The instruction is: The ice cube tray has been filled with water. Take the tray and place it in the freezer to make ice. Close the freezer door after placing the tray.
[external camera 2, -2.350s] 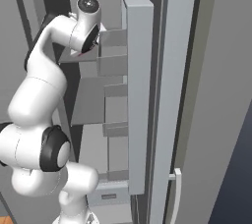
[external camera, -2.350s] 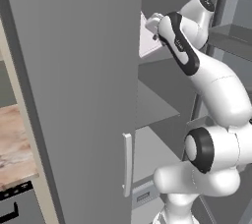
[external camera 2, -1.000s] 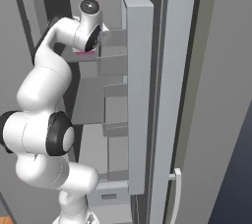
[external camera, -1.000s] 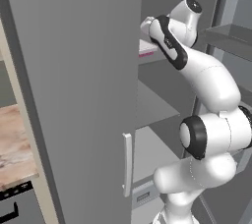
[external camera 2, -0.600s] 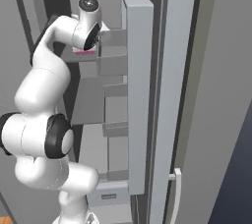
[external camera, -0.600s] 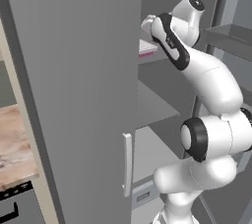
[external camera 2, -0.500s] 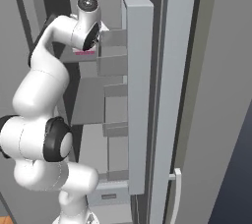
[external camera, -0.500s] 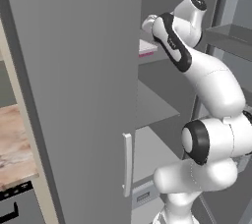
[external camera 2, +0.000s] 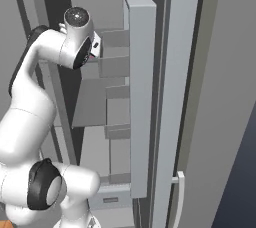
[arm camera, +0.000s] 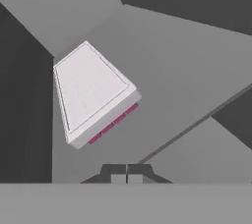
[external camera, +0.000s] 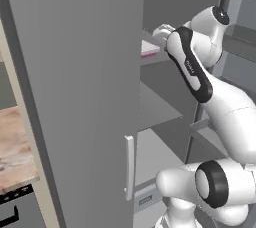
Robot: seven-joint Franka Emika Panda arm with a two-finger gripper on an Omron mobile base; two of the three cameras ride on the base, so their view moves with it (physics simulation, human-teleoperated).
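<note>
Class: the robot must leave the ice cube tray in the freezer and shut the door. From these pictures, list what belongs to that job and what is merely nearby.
Belongs to the job:
ice cube tray, lying on a freezer shelf
freezer
freezer door, open
end effector, apart from the tray

Merely nearby:
marble counter
wider grey door

The ice cube tray (arm camera: 93,93) lies flat on a freezer shelf (arm camera: 182,85), just ahead of the gripper (arm camera: 127,174), apart from it.

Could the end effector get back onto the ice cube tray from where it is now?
Probably yes: the ice cube tray lies on the freezer shelf just ahead of the end effector, nothing between them, though its fingertips look together and would need opening.
</note>
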